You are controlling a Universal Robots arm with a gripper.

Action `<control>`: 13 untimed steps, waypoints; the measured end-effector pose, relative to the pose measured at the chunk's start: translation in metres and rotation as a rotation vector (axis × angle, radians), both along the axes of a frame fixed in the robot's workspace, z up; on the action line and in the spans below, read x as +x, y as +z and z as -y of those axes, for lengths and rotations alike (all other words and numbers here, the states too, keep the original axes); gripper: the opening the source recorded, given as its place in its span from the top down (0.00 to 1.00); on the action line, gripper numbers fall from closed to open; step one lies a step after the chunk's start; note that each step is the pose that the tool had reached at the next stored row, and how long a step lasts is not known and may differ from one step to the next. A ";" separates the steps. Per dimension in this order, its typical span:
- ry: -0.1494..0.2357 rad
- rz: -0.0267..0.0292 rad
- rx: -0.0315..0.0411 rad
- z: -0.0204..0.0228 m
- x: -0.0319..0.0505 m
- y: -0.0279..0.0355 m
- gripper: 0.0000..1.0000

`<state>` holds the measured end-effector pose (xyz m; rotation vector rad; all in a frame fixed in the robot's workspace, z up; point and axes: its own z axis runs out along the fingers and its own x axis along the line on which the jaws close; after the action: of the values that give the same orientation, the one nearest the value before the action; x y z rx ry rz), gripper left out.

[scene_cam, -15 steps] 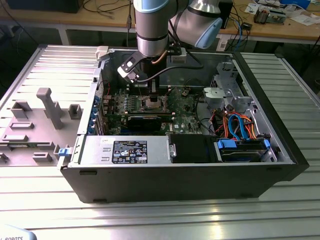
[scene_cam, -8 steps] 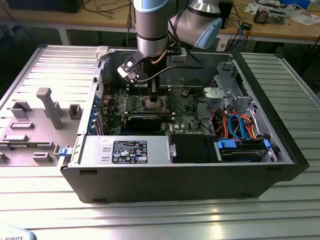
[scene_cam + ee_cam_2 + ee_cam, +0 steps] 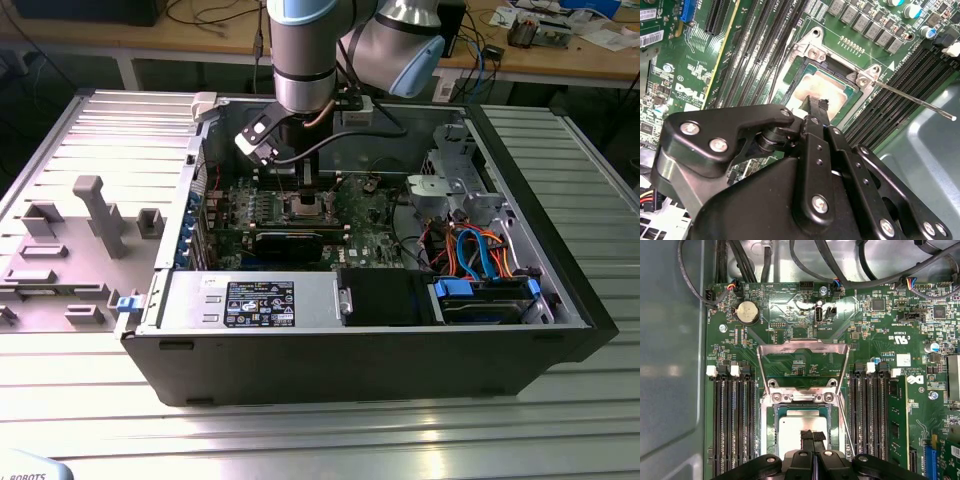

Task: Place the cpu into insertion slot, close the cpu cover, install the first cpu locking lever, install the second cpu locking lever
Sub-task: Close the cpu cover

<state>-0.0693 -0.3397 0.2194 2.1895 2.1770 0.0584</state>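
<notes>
Closest to both wrist cameras, the gripper [image 3: 813, 436] is seen as a mass of black links and screws. Its two fingertips [image 3: 807, 436] are drawn together with no gap between them, and nothing is clamped there. The tips are held directly over the cpu [image 3: 790, 432]; whether they touch it cannot be told.

The cpu is seated flat in the insertion slot [image 3: 769, 435], with its silver-grey top facing up and framed by the slot's rim. The cpu cover [image 3: 802, 346] is swung up and open, hinged at the slot's edge, and green board is seen through its square window. In the second wrist view a thin metal lever rod [image 3: 912, 100] is seen reaching out from one corner of the slot across the black memory slots [image 3: 900, 85], its free end well clear of the slot. A round coin cell [image 3: 746, 312] is mounted on the board beyond the open cover.

In the exterior view the arm [image 3: 305, 60] is lowered from the upper middle of the frame into an open computer case [image 3: 350, 370], over the motherboard [image 3: 370, 235] at the frame's centre. The case is laid on a ribbed metal table [image 3: 300, 430]. A labelled power supply [image 3: 250, 300] is placed along the case's near wall, and blue and orange cables [image 3: 480, 255] are bundled toward the exterior view's right. A grey fixture [image 3: 95, 215] is set at the exterior view's left.
</notes>
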 end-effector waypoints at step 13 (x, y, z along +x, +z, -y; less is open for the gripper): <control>0.000 0.0000 -0.0092 -0.0001 0.0000 0.0000 0.89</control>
<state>-0.0693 -0.3397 0.2193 2.1847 2.1728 0.0483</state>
